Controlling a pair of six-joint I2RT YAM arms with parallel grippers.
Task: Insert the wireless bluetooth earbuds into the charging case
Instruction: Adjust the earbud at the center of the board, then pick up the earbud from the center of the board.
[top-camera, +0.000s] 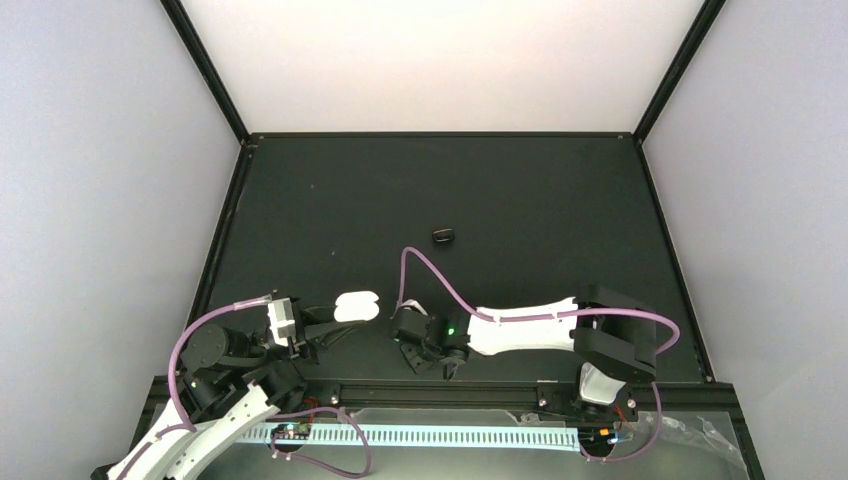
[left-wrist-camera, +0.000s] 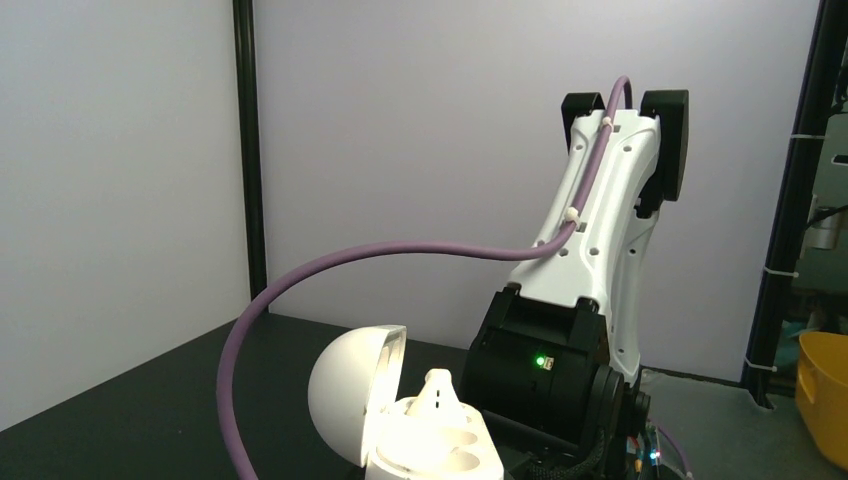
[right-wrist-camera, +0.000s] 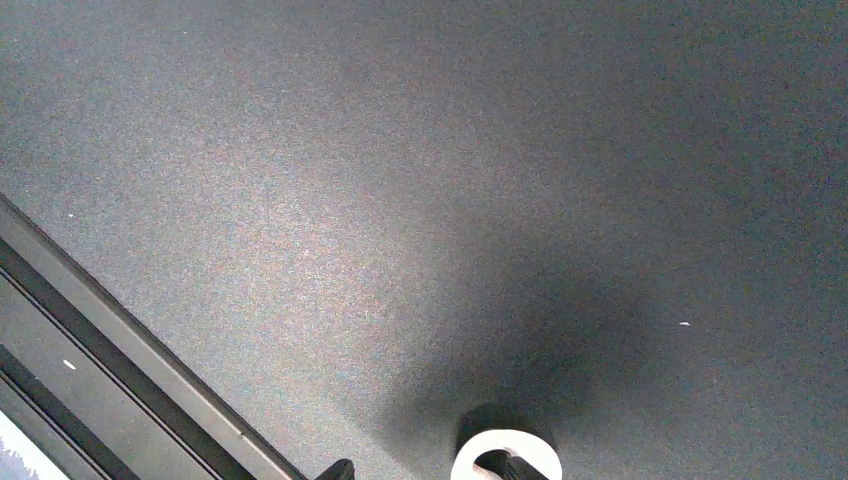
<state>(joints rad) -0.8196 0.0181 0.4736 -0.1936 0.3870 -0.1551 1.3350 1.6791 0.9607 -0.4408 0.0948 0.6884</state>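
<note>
- Overhead, we see the left gripper (top-camera: 338, 318) clamped on the white charging case (top-camera: 356, 306) at the near left, presumably to steady it for loading. The right gripper (top-camera: 425, 350) points down at the near edge just right of it, and we cannot tell how its jaws stand. A small black pebble (top-camera: 443, 236) lies well apart, toward the far middle.
- From the left wrist, we find the case open, its lid (left-wrist-camera: 355, 385) tipped back to the left. One white earbud (left-wrist-camera: 438, 390) stands upright in a well and a neighbouring well is bare. The right arm (left-wrist-camera: 615, 230) rises just behind.
- From the right wrist, a white rounded piece (right-wrist-camera: 505, 455), likely the other earbud, sits at the bottom edge, on or just over the surface.
- We note a matte black table (top-camera: 540, 200), pale walls (top-camera: 90, 200), and a yellow bin (left-wrist-camera: 825, 395) beyond at the right.
</note>
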